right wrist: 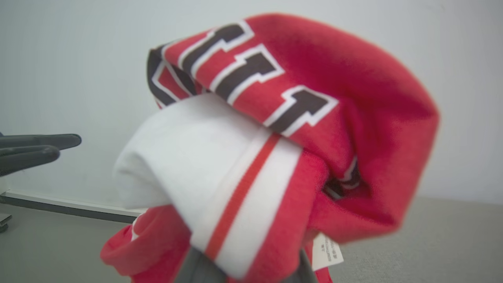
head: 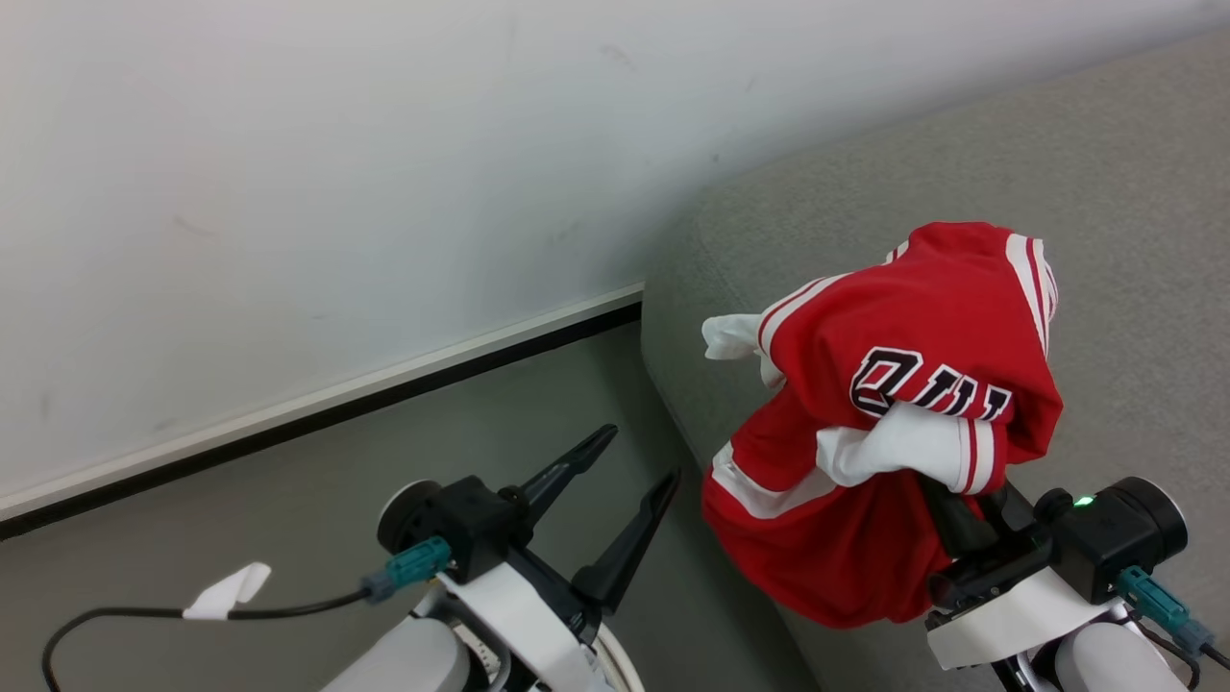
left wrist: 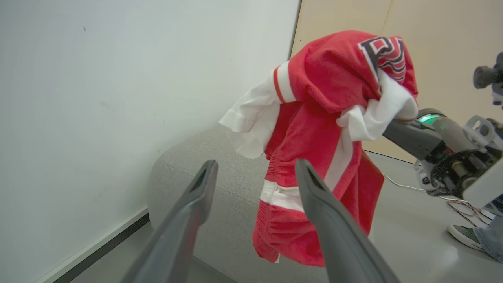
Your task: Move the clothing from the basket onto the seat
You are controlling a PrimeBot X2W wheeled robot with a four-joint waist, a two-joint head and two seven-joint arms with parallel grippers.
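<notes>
The clothing [head: 894,413], a red jersey with white stripes and block lettering, hangs bunched over my right gripper [head: 961,519], which is shut on it with the fingertips buried in the cloth. It is held in the air above the left edge of the grey seat [head: 1105,240]; its lower hem dangles beside the seat's side. In the right wrist view the jersey [right wrist: 275,137] is close up. My left gripper [head: 642,454] is open and holds nothing, over the floor left of the seat; its fingers frame the jersey [left wrist: 326,90] and seat [left wrist: 184,157]. The basket is out of view.
A white wall with a dark baseboard [head: 336,394] runs behind the grey floor [head: 288,519] and meets the seat's corner. A person's shoe [left wrist: 467,236] and a thin cable [left wrist: 397,182] lie on the floor beyond the seat. A tagged cable [head: 228,588] trails from my left wrist.
</notes>
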